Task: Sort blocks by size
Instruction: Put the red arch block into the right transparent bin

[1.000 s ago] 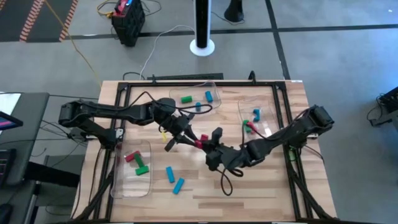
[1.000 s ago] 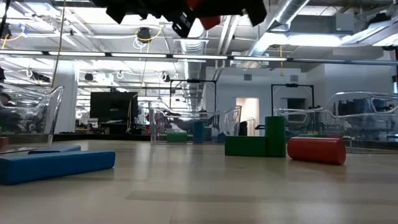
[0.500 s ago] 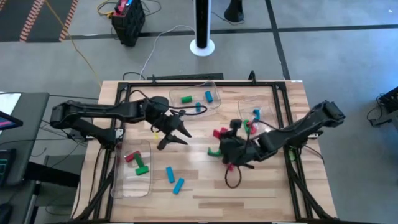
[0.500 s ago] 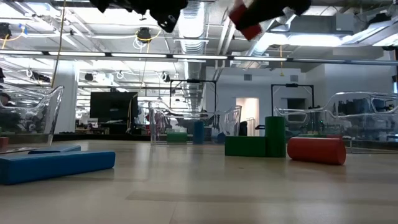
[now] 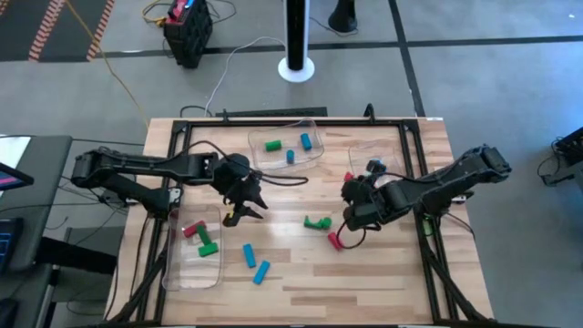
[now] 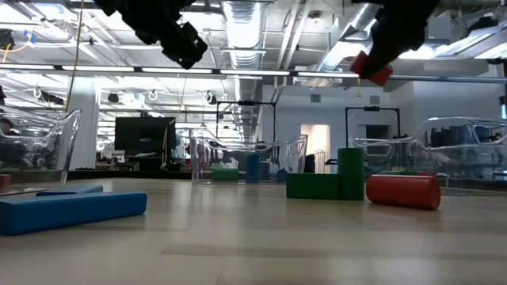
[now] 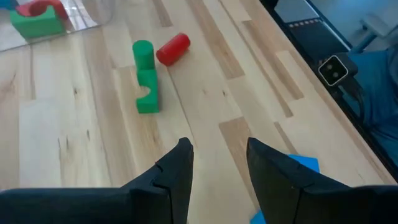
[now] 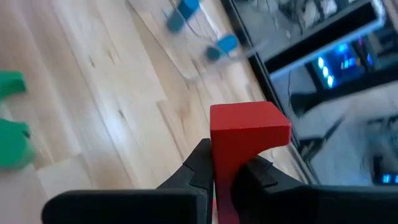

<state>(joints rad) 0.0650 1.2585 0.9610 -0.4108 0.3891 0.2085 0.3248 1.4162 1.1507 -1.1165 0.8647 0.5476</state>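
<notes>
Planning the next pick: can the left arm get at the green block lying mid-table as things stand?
Probably yes. The left gripper is open and empty, and only bare table lies between it and the green block. The right gripper, holding a red block, hovers close by.

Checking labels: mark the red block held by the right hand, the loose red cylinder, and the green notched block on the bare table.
Red square-ended block in the right hand (image 8: 249, 127): right wrist view, its end face.
Red cylinder (image 7: 173, 49): left wrist view, mid-side.
Green notched block (image 7: 148, 91): left wrist view, top face.

No text or label can be read.
</notes>
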